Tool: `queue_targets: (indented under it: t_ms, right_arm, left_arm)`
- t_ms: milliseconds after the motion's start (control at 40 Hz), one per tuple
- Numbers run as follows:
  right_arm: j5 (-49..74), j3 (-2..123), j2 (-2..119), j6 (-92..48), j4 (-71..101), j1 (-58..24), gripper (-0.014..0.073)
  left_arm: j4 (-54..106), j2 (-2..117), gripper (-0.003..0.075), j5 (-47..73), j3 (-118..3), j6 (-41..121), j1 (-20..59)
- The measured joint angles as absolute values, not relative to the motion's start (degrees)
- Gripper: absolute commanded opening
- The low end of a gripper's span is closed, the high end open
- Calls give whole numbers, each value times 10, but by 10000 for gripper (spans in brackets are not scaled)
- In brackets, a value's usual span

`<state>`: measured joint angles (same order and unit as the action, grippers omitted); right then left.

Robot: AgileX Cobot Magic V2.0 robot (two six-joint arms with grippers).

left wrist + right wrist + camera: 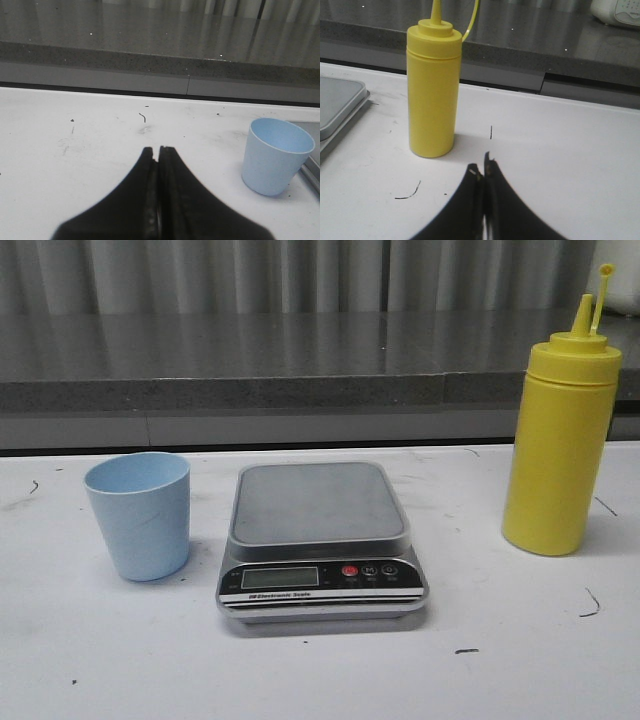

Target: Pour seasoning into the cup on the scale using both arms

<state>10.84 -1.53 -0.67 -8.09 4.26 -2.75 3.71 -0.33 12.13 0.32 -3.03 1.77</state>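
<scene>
The light blue cup stands upright on the white table, left of the silver scale, whose grey platform is bare. The yellow seasoning bottle stands upright at the right, its tethered cap sticking up beside the nozzle. Neither gripper shows in the front view. In the left wrist view my left gripper is shut and empty, with the cup apart from it, off to one side. In the right wrist view my right gripper is shut and empty, a short way in front of the bottle.
A grey stone ledge and a corrugated wall run behind the table. The scale's corner shows in the right wrist view beside the bottle. Small dark marks dot the table. A white object sits on the ledge.
</scene>
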Motion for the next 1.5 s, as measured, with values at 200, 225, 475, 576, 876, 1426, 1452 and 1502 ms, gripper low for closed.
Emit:
queue_targets:
  t_ms: [200, 225, 475, 576, 876, 1426, 1452, 1502]
  right_arm:
    - [108, -15, -7, -81, 43, -28, -70]
    - [108, -15, -7, -81, 42, -28, -70]
    - [108, -15, -7, -81, 42, -28, -70]
    - [108, -15, -7, -81, 42, -28, -70]
    - [108, -15, -7, -81, 42, -28, -70]
    - [78, -15, -7, -81, 56, -28, -70]
    - [72, -15, -7, -81, 61, -28, -70]
    - [67, -14, -7, -81, 69, -28, -70]
  left_arm:
    - [37, -3, -20, 121, 3, -30, 18]
    - [37, -3, -20, 121, 3, -30, 18]
    - [37, -3, -20, 121, 3, -30, 18]
    - [37, -3, -20, 121, 3, -30, 18]
    - [37, -3, -20, 121, 3, -30, 18]
    - [37, -3, -20, 20, 3, -30, 18]
    - [37, -3, -20, 0, 3, -30, 18]
    - [37, -3, -20, -25, 3, -30, 18]
